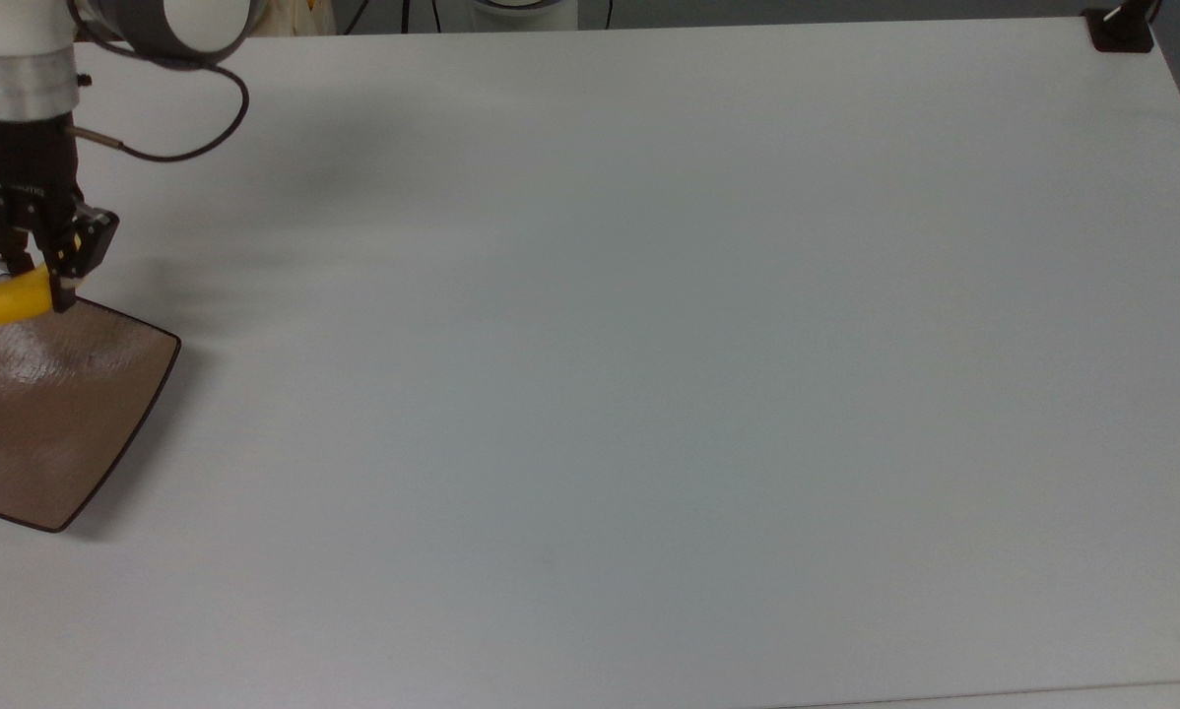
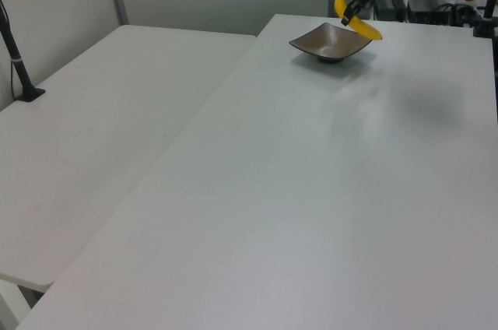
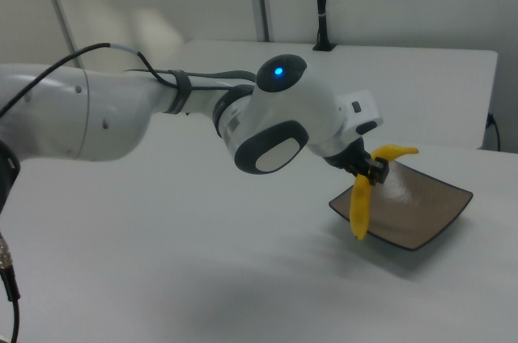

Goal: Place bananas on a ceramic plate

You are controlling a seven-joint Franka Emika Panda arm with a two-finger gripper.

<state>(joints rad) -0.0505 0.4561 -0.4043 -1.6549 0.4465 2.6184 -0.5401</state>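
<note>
The banana (image 1: 4, 300) hangs in the air, pinched between the black fingers of the gripper (image 1: 36, 281), at about nine o'clock in the top view. There its yellow body runs off the top view's left edge and overlaps the far corner of the ceramic plate (image 1: 58, 414). The right view shows its whole curve instead (image 3: 368, 189): one end lifts toward two o'clock over the plate (image 3: 421, 209), the other droops toward six o'clock past the plate's near edge, and the grip (image 3: 374, 167) sits on the bend. In the left view the banana (image 2: 356, 19) is clear of the brown surface (image 2: 327, 40), above its one o'clock corner, with the gripper (image 2: 348, 17) on it. The white table (image 1: 649, 345) carries the plate, and a black cable (image 1: 191, 148) loops from the wrist.
</note>
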